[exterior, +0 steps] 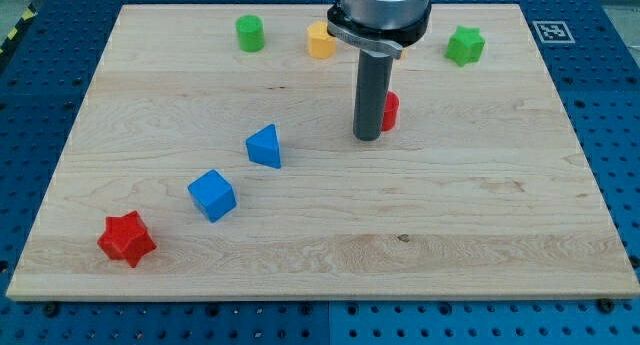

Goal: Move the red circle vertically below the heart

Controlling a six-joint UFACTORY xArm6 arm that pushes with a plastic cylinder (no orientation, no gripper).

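Note:
The red circle [391, 110] lies on the wooden board [480, 215], right of centre in the upper half, and my rod hides its left part. My tip [367, 138] rests on the board just left of and slightly below the red circle, touching or nearly touching it. A yellow block [320, 40], possibly the heart, sits near the view's top, up and left of the red circle. The arm's body covers its right edge.
A green cylinder [249, 33] stands at the top left and a green star [465, 45] at the top right. A blue triangle [265, 145], a blue cube [211, 195] and a red star [127, 238] run diagonally toward the bottom left.

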